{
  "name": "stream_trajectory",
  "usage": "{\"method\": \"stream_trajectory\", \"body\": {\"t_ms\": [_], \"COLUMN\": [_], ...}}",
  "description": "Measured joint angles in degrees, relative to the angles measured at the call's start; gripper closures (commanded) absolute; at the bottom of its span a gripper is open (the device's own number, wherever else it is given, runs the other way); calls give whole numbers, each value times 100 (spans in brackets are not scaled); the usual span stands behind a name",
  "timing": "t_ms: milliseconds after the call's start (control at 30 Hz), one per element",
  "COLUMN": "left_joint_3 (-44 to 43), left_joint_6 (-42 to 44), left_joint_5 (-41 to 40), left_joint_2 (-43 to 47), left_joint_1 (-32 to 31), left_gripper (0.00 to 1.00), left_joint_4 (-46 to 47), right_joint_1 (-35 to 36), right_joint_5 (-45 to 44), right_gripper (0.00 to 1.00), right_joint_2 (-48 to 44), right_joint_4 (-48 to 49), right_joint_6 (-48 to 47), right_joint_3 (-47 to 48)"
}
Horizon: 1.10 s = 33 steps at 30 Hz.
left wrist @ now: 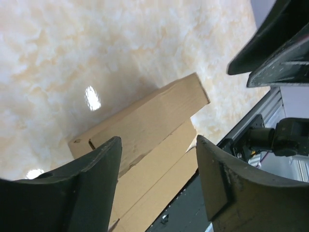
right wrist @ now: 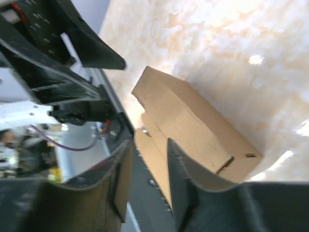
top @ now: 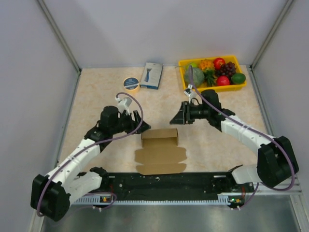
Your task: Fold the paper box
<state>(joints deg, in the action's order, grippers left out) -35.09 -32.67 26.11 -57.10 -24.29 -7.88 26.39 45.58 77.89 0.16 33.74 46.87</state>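
Two end effectors (top: 136,118) (top: 175,119) flank the paper box (top: 160,150) (not touching).

A beige marbled table (top: 96,101) fills the middle of the top view. Pale grey walls (top: 164,29) close it in at the back and both sides, with metal struts (top: 58,34) slanting in from the upper corners. A black rail (top: 164,181) runs along the bottom edge. White glints (left wrist: 91,98) dot the tabletop (wrist views).

paper box (top: 160,152): one
printed box (top: 151,75): one
tape roll (top: 131,83): one
yellow tray (top: 212,88): one
grippers: two, left gripper (top: 137,118) and right gripper (top: 176,118)
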Motion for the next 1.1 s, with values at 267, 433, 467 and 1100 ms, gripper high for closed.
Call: {"method": "stream_trajectory", "body": {"t_ms": [267,433,467,1100], "left_joint_3": [-450,-439,-439,-369], "left_joint_6": [221,260,258,79], "left_joint_5": [-905,-1991,-2208,-3888], "left_joint_2": [1167,2208,2448,5169], "left_joint_1": [118,136,136,140], "left_gripper": [26,27,27,27], "left_joint_4": [-831,-1453,-1576,-2868], "right_joint_1": [1115,2736,2933,4472], "right_joint_5": [-1860,-3816,-4124,-9230], "right_gripper": [10,8,8,57], "right_joint_2": [-170,-74,-28,2000], "right_joint_4": [-1792,-2260,-2273,-1567], "right_joint_6": [-2159,-3552,-3731,-5436], "right_joint_3": [881,1132,1167,1392]}}
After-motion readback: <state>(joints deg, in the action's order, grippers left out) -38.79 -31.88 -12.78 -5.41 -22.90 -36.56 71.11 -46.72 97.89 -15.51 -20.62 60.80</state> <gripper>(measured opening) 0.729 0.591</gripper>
